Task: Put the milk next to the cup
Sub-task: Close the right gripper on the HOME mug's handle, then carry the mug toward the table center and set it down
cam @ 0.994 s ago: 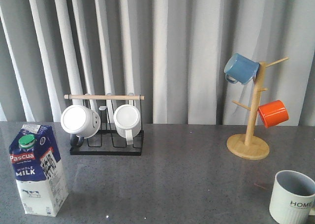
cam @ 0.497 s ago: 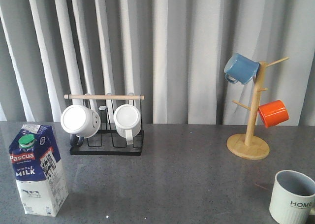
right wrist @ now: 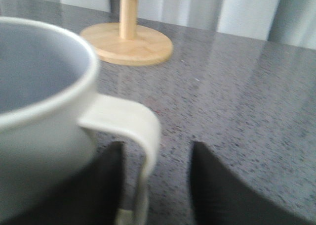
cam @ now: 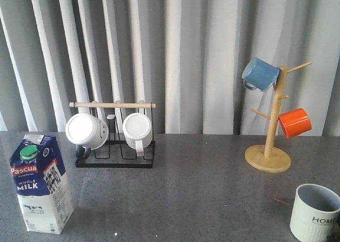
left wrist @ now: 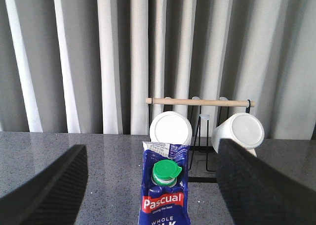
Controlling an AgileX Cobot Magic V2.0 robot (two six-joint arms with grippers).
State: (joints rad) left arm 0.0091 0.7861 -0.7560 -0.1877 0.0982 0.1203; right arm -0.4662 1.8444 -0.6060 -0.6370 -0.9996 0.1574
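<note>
The milk (cam: 41,183), a blue-and-white carton with a green cap, stands upright at the front left of the table. In the left wrist view the milk (left wrist: 164,195) sits between the two black fingers of my left gripper (left wrist: 151,148), which is wide open and not touching it. The cup (cam: 314,213), pale grey with "HOME" on it, stands at the front right corner. My right gripper (right wrist: 157,146) is open, and the cup's handle (right wrist: 143,131) lies between its fingers, close to one finger (right wrist: 106,185). Only the tip of my right gripper shows in the front view.
A black wire rack (cam: 114,159) with a wooden bar holds two white mugs (cam: 86,131) at the back left. A wooden mug tree (cam: 268,158) at the back right carries a blue mug (cam: 260,74) and an orange mug (cam: 294,122). A grey curtain hangs behind.
The cup has edged very slightly to the left in the front view. The milk has not moved.
</note>
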